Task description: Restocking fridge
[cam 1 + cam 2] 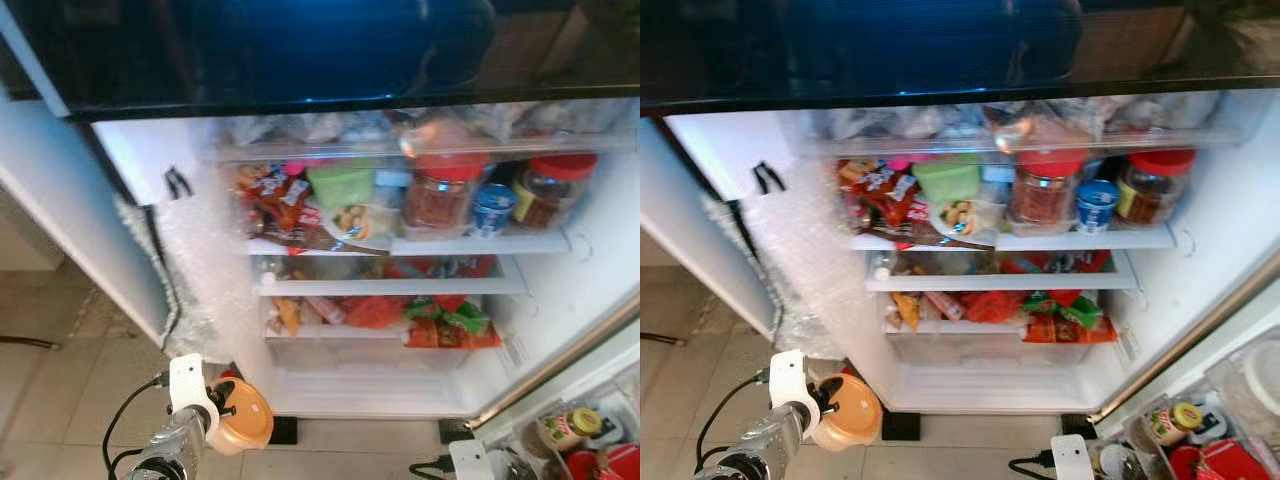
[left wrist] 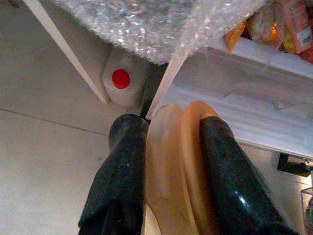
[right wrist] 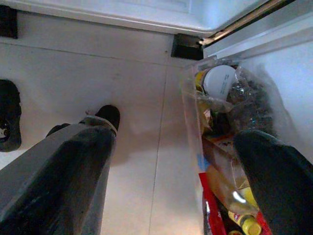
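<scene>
The fridge stands open before me, its shelves packed with jars, packets and tubs. My left gripper is shut on an orange lidded container, held low in front of the fridge's bottom left corner. In the left wrist view the container is pinched on edge between the two black fingers. My right gripper is open, low at the right, above the floor beside the door bin. Its wrist mount shows at the bottom edge.
Two red-lidded jars, a green tub and a blue cup fill the upper shelf. Snack packets lie on lower shelves. Bubble wrap hangs on the left wall. The door bin holds bottles. Tiled floor lies left.
</scene>
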You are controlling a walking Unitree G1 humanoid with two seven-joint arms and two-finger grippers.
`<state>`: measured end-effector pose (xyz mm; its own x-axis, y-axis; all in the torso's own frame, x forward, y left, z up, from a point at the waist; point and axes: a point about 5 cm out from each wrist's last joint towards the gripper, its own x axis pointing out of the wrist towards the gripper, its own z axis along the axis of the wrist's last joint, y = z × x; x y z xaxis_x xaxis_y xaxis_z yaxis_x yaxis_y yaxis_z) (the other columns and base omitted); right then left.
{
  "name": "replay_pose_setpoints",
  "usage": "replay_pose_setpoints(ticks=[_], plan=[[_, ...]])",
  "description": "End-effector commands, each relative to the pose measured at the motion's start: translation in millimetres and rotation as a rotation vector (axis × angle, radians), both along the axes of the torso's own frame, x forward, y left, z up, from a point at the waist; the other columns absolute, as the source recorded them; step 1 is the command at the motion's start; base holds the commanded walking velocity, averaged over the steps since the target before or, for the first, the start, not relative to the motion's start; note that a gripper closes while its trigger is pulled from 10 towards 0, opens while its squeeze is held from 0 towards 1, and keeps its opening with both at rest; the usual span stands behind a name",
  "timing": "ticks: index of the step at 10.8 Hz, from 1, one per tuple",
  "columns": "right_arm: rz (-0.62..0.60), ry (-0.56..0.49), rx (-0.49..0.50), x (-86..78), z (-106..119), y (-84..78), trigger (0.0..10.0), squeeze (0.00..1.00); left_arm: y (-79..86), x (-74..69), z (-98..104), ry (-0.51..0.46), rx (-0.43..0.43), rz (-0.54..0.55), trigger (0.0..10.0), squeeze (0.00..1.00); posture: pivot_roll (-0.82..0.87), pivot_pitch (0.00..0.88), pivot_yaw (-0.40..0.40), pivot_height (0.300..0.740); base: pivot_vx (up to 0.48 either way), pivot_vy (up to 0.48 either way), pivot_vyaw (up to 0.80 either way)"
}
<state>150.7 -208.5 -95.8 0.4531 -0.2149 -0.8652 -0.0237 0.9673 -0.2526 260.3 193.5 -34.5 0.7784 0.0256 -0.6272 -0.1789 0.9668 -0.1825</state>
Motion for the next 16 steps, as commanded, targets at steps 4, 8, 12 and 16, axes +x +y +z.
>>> replay_pose_setpoints(ticks=[4,8,12,16], plan=[[0.001,0.005,0.006,-1.8,-1.3,3.9,10.0,0.0,3.4,-0.8,-0.1,0.006,0.017,-0.003,10.0,0.0,0.07,0.092,0.044,0.74,0.0,-0.205,0.0],[0.004,0.007,0.004,-1.5,-1.3,4.4,10.0,0.0,4.0,-1.8,-0.8,0.01,0.019,0.0,10.0,0.0,0.07,0.091,0.045,0.74,0.0,-0.352,0.0],[0.008,0.008,0.005,-1.4,-1.3,4.6,10.0,0.0,2.1,6.2,6.0,-0.037,-0.004,-0.026,10.0,0.0,0.07,0.084,0.045,0.74,0.0,-0.089,0.0],[0.018,0.006,0.015,-0.4,-1.2,6.0,10.0,0.0,-4.2,45.2,48.4,-0.307,-0.116,-0.078,10.0,0.0,0.07,0.084,0.045,0.74,0.0,0.0,0.0]])
